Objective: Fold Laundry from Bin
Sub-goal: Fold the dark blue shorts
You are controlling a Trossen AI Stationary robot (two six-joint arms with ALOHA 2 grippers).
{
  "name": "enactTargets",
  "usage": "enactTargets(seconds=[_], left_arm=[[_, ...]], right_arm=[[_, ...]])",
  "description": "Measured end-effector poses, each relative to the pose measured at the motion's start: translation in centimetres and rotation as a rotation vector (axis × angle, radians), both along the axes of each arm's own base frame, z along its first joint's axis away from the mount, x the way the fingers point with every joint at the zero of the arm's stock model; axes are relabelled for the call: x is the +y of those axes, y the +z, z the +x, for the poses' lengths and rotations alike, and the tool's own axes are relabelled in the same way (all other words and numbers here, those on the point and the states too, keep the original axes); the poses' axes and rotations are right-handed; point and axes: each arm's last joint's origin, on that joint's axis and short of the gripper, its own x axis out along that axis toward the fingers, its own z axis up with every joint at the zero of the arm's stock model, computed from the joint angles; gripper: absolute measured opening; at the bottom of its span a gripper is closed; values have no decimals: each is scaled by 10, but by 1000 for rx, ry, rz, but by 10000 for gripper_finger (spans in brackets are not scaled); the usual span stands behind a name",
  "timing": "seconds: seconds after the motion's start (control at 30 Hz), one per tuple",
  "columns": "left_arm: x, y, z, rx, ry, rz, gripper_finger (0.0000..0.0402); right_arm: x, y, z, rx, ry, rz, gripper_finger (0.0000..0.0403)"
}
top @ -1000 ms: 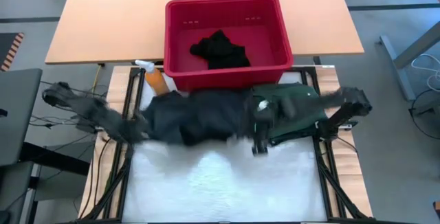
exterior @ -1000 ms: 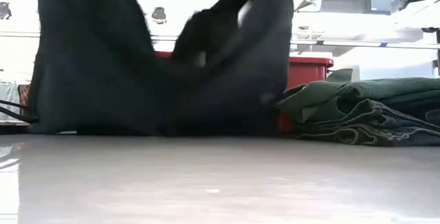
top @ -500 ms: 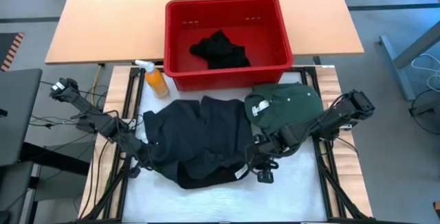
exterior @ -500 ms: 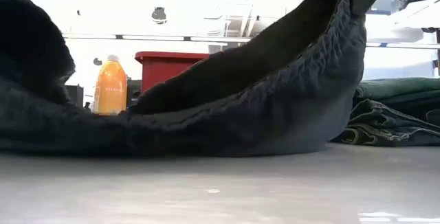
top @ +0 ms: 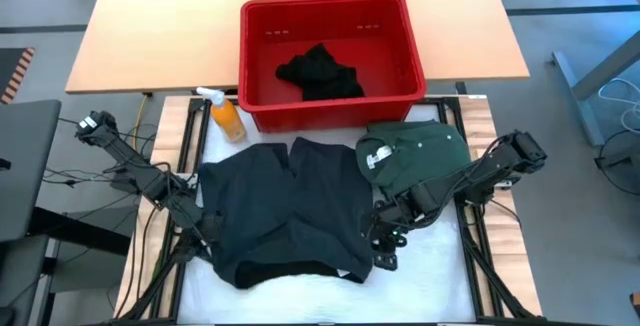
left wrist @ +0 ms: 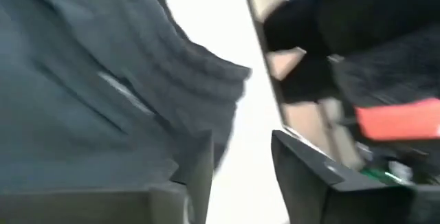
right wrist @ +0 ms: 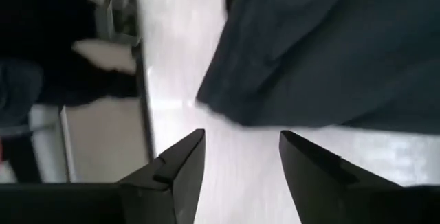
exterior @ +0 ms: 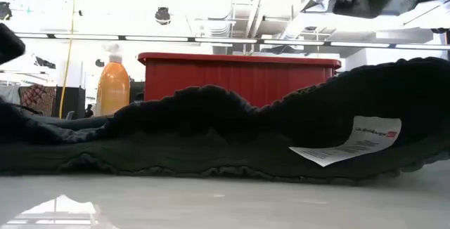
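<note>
A dark charcoal garment (top: 285,211) of the laundry lies spread flat on the white table top. Its near hem and a pale label (exterior: 351,141) face the low view. My left gripper (top: 207,238) stands open at the garment's left near corner, with bare table between its fingers (left wrist: 237,176). At the right near corner my right gripper (top: 383,249) is open too, the cloth (right wrist: 323,59) just ahead of its fingers. A folded green piece (top: 415,156) lies at the right. The red bin (top: 330,46) behind holds black cloth (top: 320,71). My left gripper has one finger (left wrist: 196,183) right beside the garment's edge (left wrist: 158,148). I cannot tell whether it touches the cloth.
An orange spray bottle (top: 228,116) stands at the bin's left near corner, just beyond the garment. Bare white table (top: 330,301) lies between the garment and the near edge. Black frame rails (top: 480,256) run along both sides.
Both grippers have carried the garment from the air in front of the bin toward the near edge and down. They have let go of its two corners. The garment, hanging stretched between them a second ago, now lies flat and spread out.
</note>
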Motion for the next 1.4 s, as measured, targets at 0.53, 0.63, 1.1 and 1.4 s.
enactTargets(seconds=[0.53,0.63,1.1,1.4], left_arm=[[29,29,13,-464,323,135,148],[35,29,22,-503,379,189,148],[-1,-17,76,-291,231,84,117],[-42,-58,77,66,201,-71,68]], right_arm=[[-57,-38,5,101,-940,-72,211],[-58,-54,9,66,-936,25,211],[-27,-86,23,-138,-634,14,211],[-21,-96,23,-121,-438,-63,210]])
